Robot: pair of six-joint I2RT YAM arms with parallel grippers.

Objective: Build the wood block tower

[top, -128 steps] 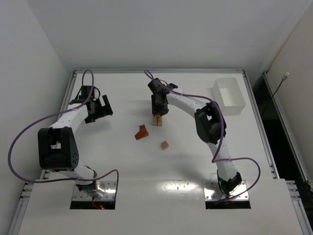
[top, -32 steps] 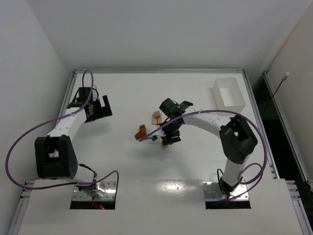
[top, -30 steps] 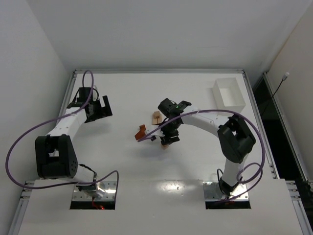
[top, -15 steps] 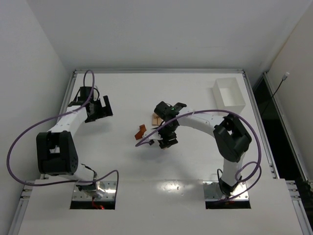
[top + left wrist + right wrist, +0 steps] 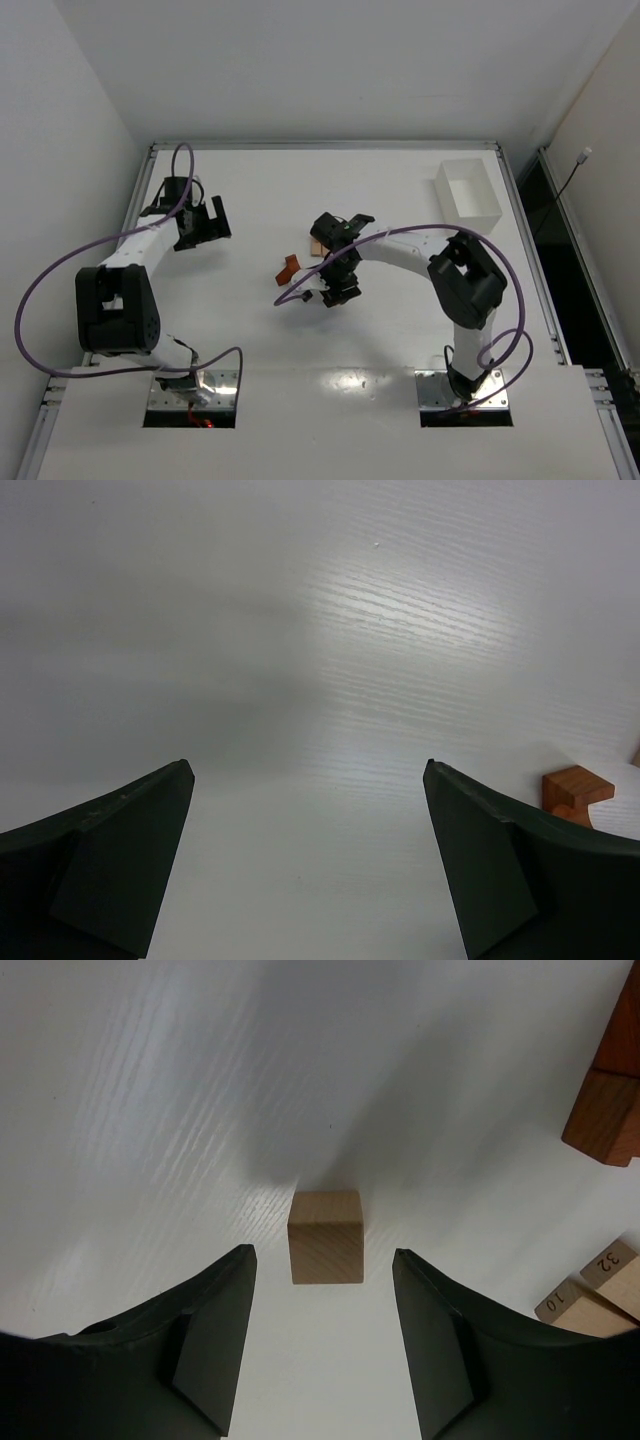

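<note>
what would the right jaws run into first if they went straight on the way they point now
Most likely the pale tan cube: it sits dead ahead, centred on the gap between the open right jaws, untouched. Depth is unclear, so the table might come first.

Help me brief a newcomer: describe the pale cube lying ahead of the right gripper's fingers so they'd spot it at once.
On the white table, find the right gripper near the middle, open and pointing down. Just beneath it, framed by its two fingers, lies a small pale cube. Unlike the reddish-brown block and the numbered tan pieces off to one side, it is plain and lies alone.
</note>
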